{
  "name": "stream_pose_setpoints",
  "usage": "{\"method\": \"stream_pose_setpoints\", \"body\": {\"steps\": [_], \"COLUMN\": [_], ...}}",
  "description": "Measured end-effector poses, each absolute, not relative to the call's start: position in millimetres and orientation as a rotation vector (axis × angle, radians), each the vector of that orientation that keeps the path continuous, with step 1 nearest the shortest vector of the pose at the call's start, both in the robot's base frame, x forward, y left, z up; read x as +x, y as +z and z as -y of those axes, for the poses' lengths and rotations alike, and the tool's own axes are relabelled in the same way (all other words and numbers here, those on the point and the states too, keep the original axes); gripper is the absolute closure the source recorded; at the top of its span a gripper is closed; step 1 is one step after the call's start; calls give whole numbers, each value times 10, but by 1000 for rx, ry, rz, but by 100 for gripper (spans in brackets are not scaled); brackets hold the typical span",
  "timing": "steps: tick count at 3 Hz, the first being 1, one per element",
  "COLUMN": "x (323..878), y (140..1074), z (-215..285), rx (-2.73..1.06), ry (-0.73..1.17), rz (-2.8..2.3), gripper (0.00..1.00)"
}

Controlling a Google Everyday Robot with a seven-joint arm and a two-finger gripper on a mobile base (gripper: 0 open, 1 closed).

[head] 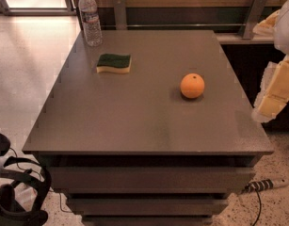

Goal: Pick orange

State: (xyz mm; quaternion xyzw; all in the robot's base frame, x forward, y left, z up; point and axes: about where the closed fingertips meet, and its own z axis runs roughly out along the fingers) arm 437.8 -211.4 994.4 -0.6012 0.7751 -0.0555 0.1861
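Observation:
The orange is a small round bright-orange fruit with a dark dimple on top. It sits alone on the right half of the grey table. My gripper is at the right edge of the view, a pale white and yellowish shape hanging beside the table's right edge. It is to the right of the orange and apart from it, touching nothing on the table.
A green-topped yellow sponge lies at the back left of the table. A clear water bottle stands at the back left corner. A wall rail runs behind the table. A dark object and cables lie on the floor at the lower left.

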Motion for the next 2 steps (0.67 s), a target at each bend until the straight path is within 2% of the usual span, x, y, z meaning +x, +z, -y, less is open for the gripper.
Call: {"method": "stream_pose_setpoints", "body": {"steps": [2], "x": [4522], "y": [9918], "z": [2133], "rx": [-1645], "ry": [-92], "rz": [-2169], "gripper": [0]}}
